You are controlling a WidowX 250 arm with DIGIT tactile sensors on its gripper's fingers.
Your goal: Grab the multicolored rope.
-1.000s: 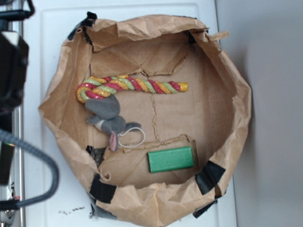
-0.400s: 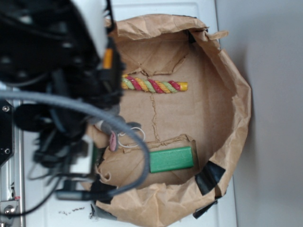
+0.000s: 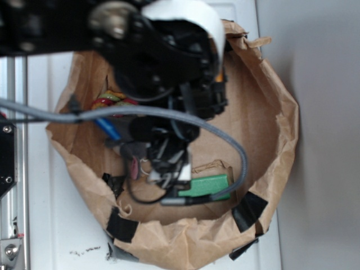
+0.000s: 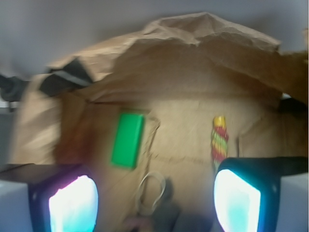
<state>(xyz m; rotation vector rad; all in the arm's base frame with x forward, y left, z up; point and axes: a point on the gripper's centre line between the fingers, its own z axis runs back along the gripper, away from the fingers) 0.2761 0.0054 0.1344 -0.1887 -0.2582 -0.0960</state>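
**Arm over the scene, end effector spread**

The black arm (image 3: pixel 157 62) reaches in from the left, blurred. In the wrist view the end effector (image 4: pixel 154 203) has its fingers (image 4: pixel 72 205) wide apart, nothing between them.

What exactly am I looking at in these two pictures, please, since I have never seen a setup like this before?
A robot arm is working over a crumpled brown paper tray. The exterior picture looks down from above; the arm hides most of the tray. The wrist picture comes from a camera on the arm itself, looking forward between the two glowing fingers of its gripper. The fingers stand wide apart and hold nothing. In the tray lie the multicolored rope ahead of the right-hand finger, a green block, a thin white string loop, and a grey plush toy, mostly hidden.
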